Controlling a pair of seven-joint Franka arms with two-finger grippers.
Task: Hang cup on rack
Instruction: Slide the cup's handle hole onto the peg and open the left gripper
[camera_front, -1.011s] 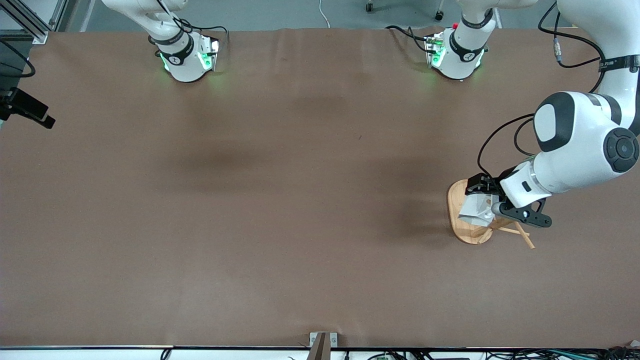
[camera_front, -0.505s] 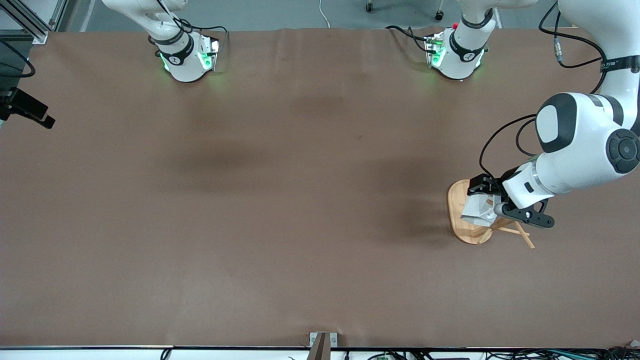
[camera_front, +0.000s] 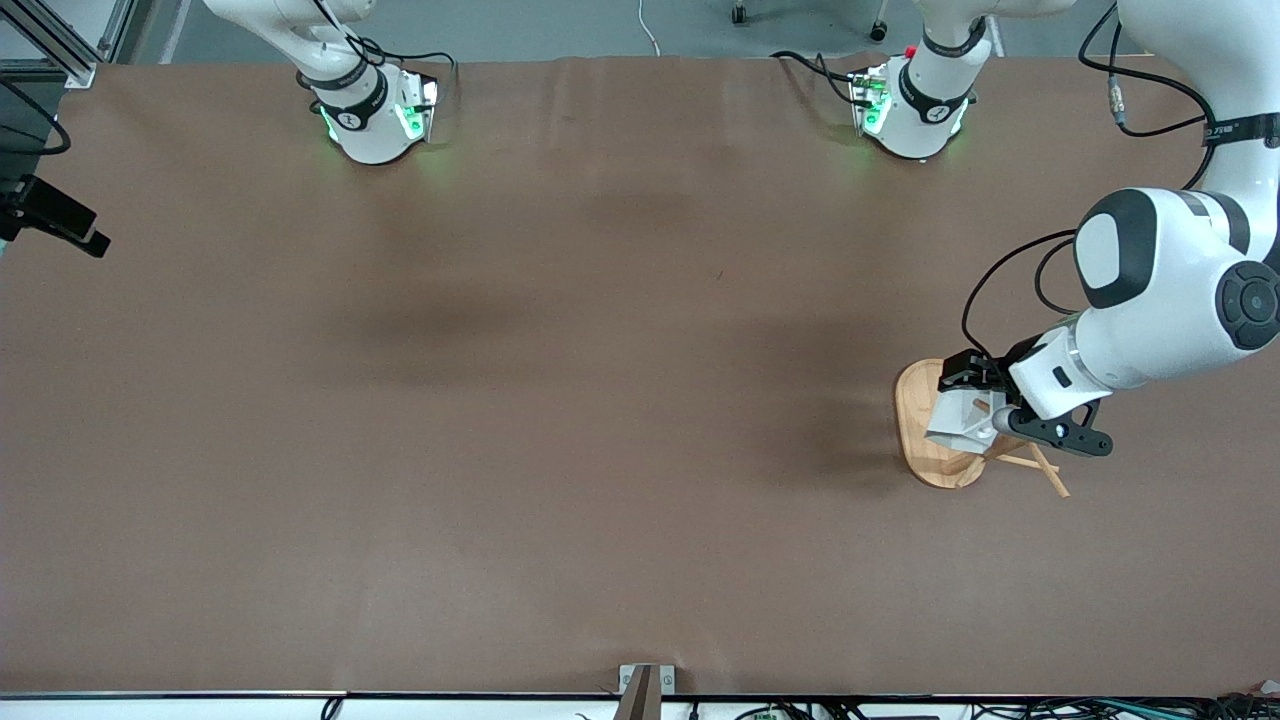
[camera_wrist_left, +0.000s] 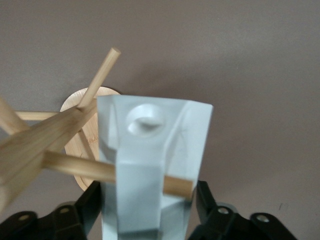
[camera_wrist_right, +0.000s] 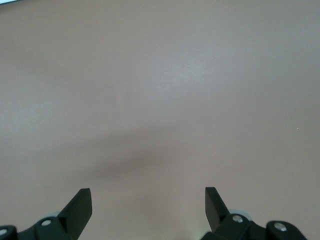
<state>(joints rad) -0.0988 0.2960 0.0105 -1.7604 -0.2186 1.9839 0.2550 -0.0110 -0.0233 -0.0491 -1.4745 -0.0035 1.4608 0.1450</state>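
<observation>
The white faceted cup (camera_front: 955, 420) hangs over the bamboo rack's oval base (camera_front: 917, 420) near the left arm's end of the table. My left gripper (camera_front: 975, 398) is opening around the cup. In the left wrist view its black fingers (camera_wrist_left: 91, 206) flank the cup (camera_wrist_left: 150, 150). A rack peg (camera_wrist_left: 75, 167) passes behind a white strip of the cup, and its tip shows past that strip. The rack's post (camera_wrist_left: 35, 145) and other pegs lie beside the cup. My right gripper (camera_wrist_right: 148, 205) is open and empty over bare table; it shows at the left edge of the front view.
The brown table (camera_front: 560, 400) carries nothing else. Two rack pegs (camera_front: 1045, 472) stick out toward the front camera, under the left wrist. A metal bracket (camera_front: 645, 685) sits at the table's front edge. Both arm bases (camera_front: 375, 120) stand at the back.
My left gripper and the cup have shifted slightly toward the left arm's end of the table, along the peg. The right arm has not moved.
</observation>
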